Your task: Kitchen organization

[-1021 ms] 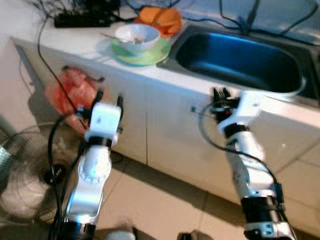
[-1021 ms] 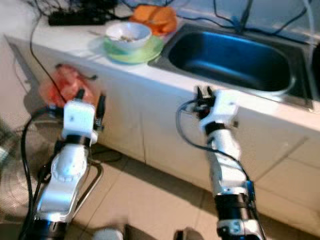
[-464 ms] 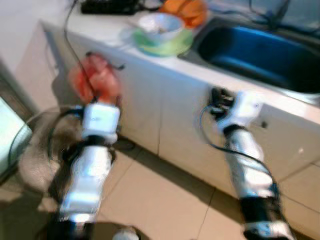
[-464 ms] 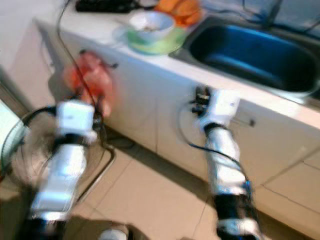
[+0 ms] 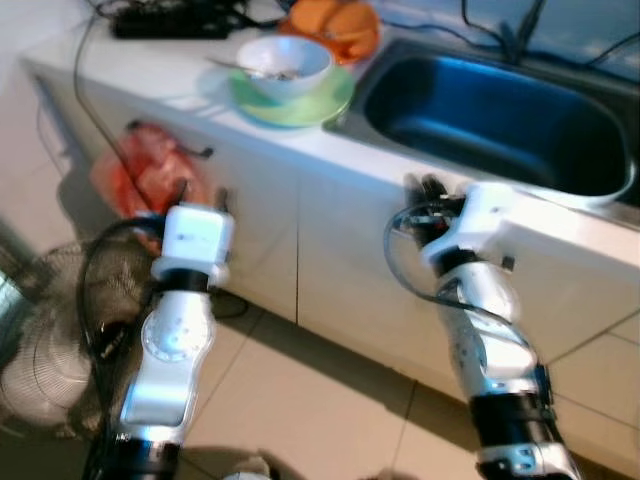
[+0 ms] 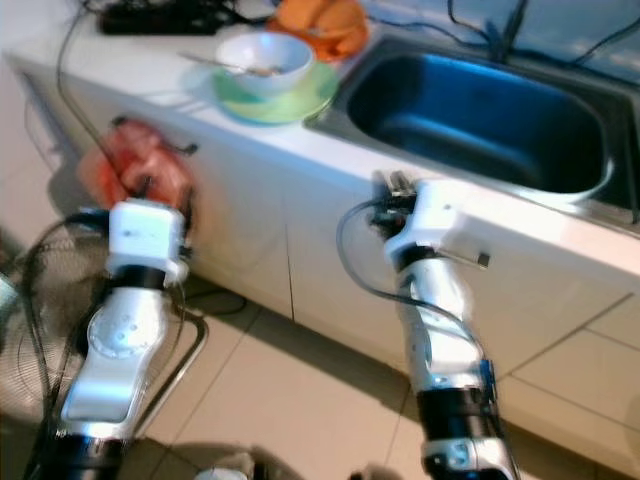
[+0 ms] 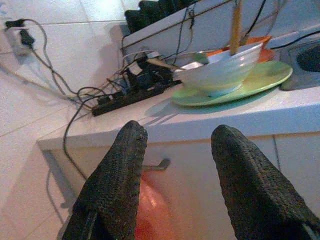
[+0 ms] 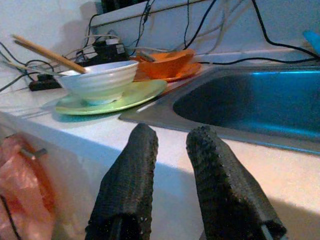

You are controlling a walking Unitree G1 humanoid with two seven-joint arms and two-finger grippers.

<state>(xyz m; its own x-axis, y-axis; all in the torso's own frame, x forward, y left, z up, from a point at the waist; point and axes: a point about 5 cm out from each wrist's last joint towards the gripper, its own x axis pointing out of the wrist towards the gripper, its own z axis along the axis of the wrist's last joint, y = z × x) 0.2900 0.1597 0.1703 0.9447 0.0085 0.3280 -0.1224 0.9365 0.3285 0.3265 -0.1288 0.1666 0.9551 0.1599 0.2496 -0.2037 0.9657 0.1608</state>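
Both arms raised forward, forearms angled up toward the white counter front [image 5: 300, 230].

Left gripper [image 7: 175, 145]: fingers spread wide apart, holding nothing. It sits below the counter edge, in front of the cabinet door. Just under and ahead of it hangs an orange-red plastic bag [image 5: 145, 175] from a cabinet handle [image 7: 155, 164]. Above and beyond the fingertips, on the counter: a white bowl [image 5: 280, 65] standing on a green plate [image 5: 295, 100], with a chopstick or similar stick [image 8: 47, 54] leaning in the bowl (head views too blurred to tell which). Farther back, a black power strip [image 7: 132, 92] with tangled cables.

Right gripper [image 8: 170, 140]: fingers parted by a narrow gap, empty. It is level with the counter lip, tips close to the edge; cannot tell whether they touch it. Directly beyond the tips lies the steel sink [image 5: 500, 110], basin dark blue inside. Beyond and to the gripper's left, an orange dish [image 8: 165, 64] behind the green plate.

A floor fan [image 5: 45, 340] stands on the tiles beside the left arm.
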